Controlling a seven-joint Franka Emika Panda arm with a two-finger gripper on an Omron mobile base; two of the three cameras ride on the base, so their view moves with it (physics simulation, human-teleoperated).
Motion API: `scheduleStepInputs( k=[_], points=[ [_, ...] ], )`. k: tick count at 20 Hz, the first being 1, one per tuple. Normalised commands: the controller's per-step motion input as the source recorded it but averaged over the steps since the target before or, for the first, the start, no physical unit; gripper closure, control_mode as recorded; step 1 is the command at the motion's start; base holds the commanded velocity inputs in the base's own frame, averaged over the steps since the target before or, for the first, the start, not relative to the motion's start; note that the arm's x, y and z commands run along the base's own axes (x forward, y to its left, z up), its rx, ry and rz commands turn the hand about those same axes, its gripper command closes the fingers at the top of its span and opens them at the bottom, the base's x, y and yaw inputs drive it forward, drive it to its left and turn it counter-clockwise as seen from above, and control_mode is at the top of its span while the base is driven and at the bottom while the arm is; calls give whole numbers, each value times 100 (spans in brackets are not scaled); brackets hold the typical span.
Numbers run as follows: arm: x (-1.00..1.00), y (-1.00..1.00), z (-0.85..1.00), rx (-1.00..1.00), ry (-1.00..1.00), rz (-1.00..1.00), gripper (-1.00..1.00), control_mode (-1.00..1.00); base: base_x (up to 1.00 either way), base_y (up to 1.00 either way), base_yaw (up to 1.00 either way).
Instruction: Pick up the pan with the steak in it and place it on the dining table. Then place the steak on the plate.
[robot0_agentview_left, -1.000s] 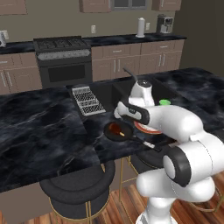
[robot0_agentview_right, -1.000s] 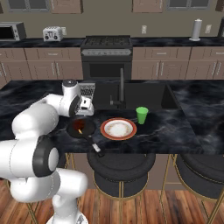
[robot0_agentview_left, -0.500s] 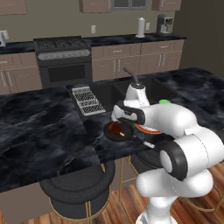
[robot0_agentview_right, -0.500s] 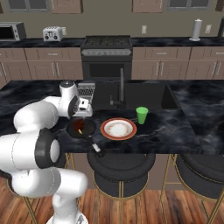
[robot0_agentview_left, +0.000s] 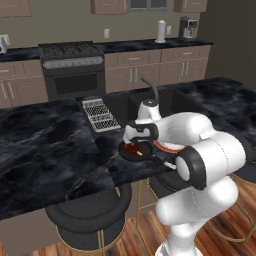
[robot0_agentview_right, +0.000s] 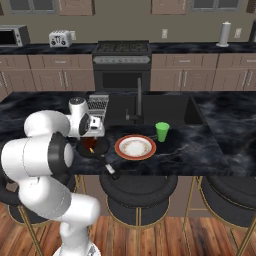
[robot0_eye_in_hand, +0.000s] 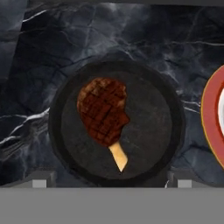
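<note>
Left base view: pan (robot0_agentview_left: 138, 151) on table (robot0_agentview_left: 45, 150), gripper (robot0_agentview_left: 132, 145) low over it; plate (robot0_agentview_left: 167, 146) at pan's 3 o'clock.
Right base view: pan (robot0_agentview_right: 95, 148) just beside plate (robot0_agentview_right: 135, 147); cup (robot0_agentview_right: 162, 132) at plate's 1 o'clock.
Hand view: steak (robot0_eye_in_hand: 103, 114) inside pan (robot0_eye_in_hand: 148, 131), bone toward 6 o'clock. Jaws: cannot tell.

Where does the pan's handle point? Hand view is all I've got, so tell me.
Observer: The pan has its handle running out toward the near edge of the dining table, the stool side.
Operator: Now say what's past the plate.
Observer: A green cup stands upright just beyond the plate, on the side away from the pan.
Operator: And behind them.
Observer: The sink, with a dark faucet.
</note>
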Motion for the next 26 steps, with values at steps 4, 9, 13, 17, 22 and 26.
scheduleStepInputs(
  k=[4,9,13,17,22,26],
  points=[
    [22,-3,-27,0,0,3,-100,-100,0,0,0],
    [5,-3,-23,0,0,1,-100,-100,0,0,0],
    [-3,6,-28,0,0,0,-100,-100,0,0,0],
    [0,25,-27,0,0,0,-100,-100,0,0,0],
    [4,13,-20,0,0,0,-100,-100,0,0,0],
    [17,0,-13,0,0,0,-100,-100,0,0,0]
  ],
)
